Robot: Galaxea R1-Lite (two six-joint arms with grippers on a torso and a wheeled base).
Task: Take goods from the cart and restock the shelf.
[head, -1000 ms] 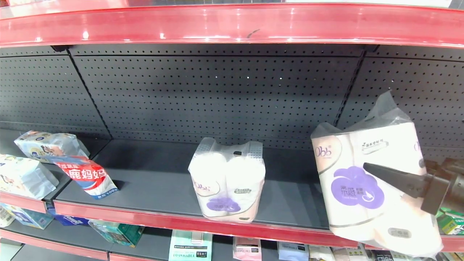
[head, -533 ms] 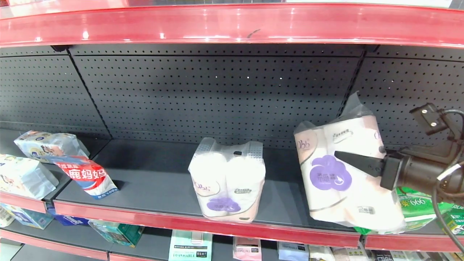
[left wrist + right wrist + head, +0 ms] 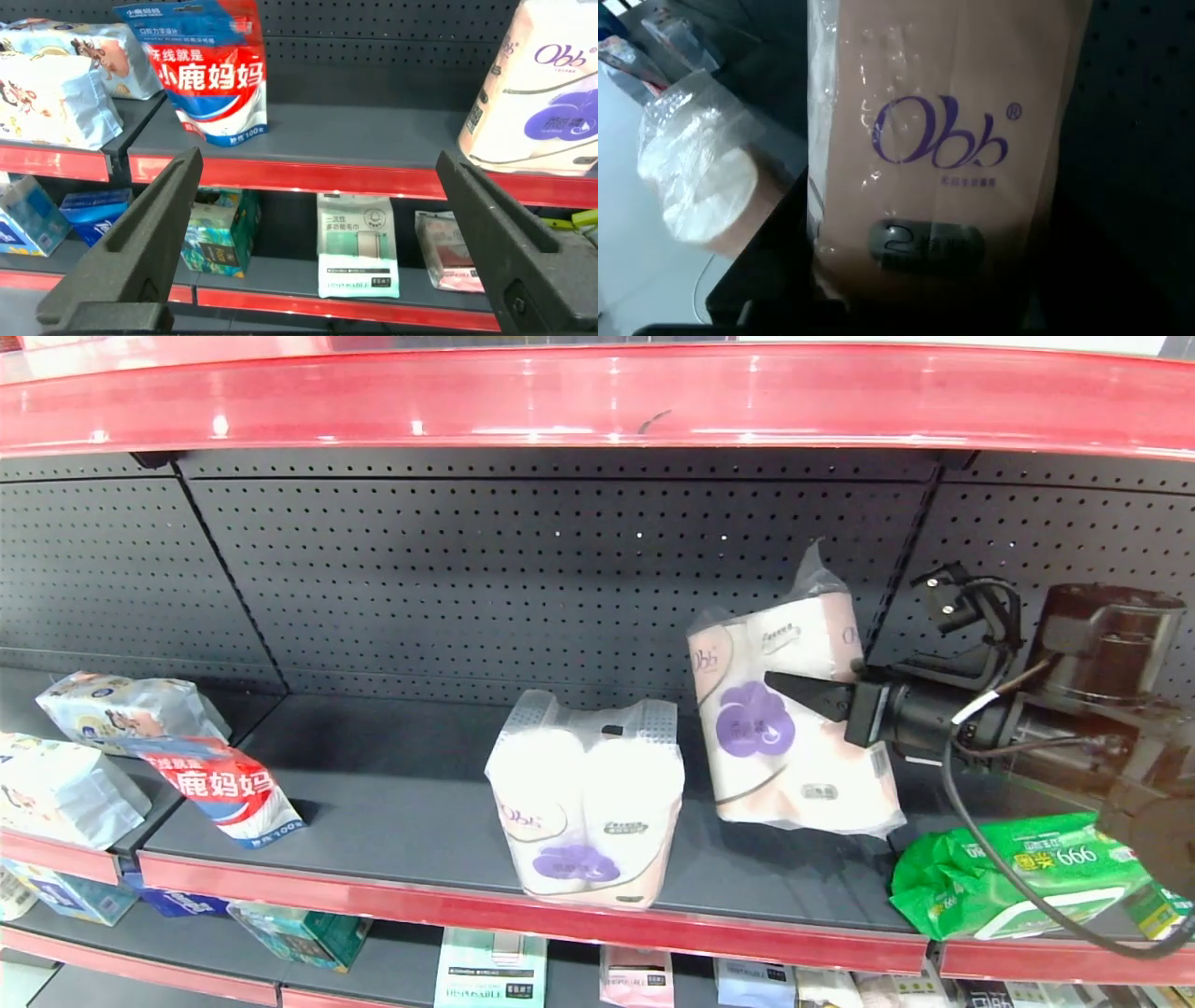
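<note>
Firstly, in the head view the shelf [image 3: 420, 901] has a red front lip, a pegboard back wall [image 3: 560, 579] behind and an upper shelf [image 3: 597, 401] above, so the space is open only toward the front. A standing toilet paper pack [image 3: 583, 803] is near the lip in the middle. To its left is wide bare board up to a red pouch [image 3: 224, 789], and on the far right a green wipes pack [image 3: 1018, 873] lies flat by the lip. The right gripper [image 3: 789, 686] is clamped on the held toilet paper pack [image 3: 794, 709]. One dark finger crosses its front face and the other is hidden behind. This pack is tilted, between the standing pack and the wipes, deeper toward the back wall. I cannot tell if its lower corner touches the board.

Next, in the left wrist view the left gripper [image 3: 318, 161] has its fingers wide apart and holds nothing, in front of the shelf lip.

Finally, in the right wrist view the held pack [image 3: 943, 159] is very near, and the standing pack [image 3: 696, 187] is beside it.
</note>
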